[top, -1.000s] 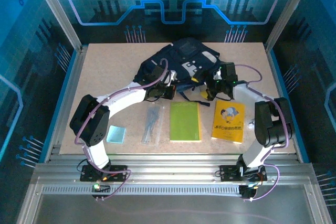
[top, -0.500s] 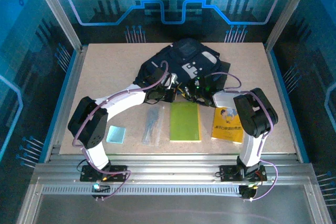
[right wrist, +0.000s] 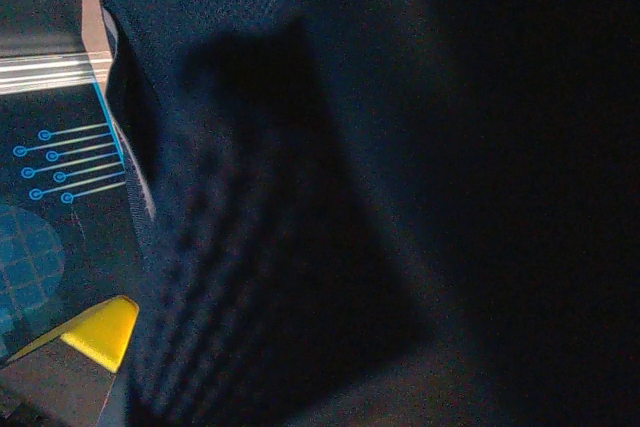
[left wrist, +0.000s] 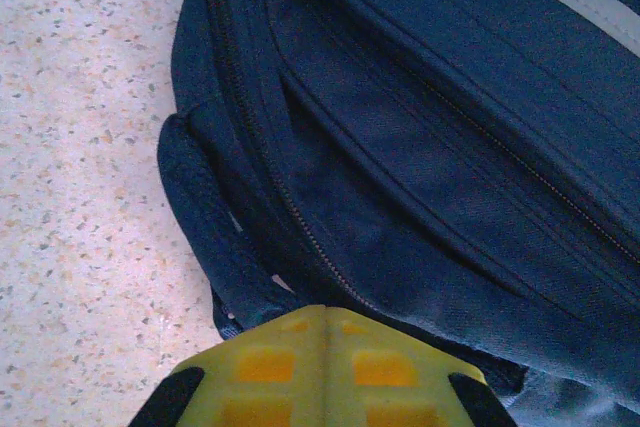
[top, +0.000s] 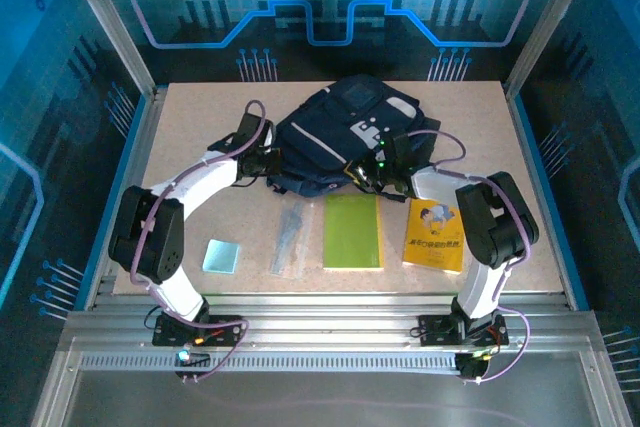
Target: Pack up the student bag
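Early: nothing packed yet. Large navy fabric student bag [top: 340,127] lies on tabletop [top: 190,112]. Green notebook [top: 352,232], yellow picture book [top: 435,234], grey pen bundle [top: 290,237] and pale-blue square pad [top: 221,255] lie outside, on bag's near side. At bag's left edge, left fingers [left wrist: 265,367] clenched. At bag's near edge, right fingers [right wrist: 100,332] clenched, on what can't tell. Top view gives layout; left wrist shows zip [left wrist: 305,232], prob. shut.

Overhead from behind, wrist views hugging student bag [top: 340,137], right seemingly nearest

One bag [top: 340,132], one green notebook [top: 352,232], one yellow book [top: 436,233], one pale blue pad [top: 221,255], one grey pouch [top: 290,240] on the worktop [top: 480,117].
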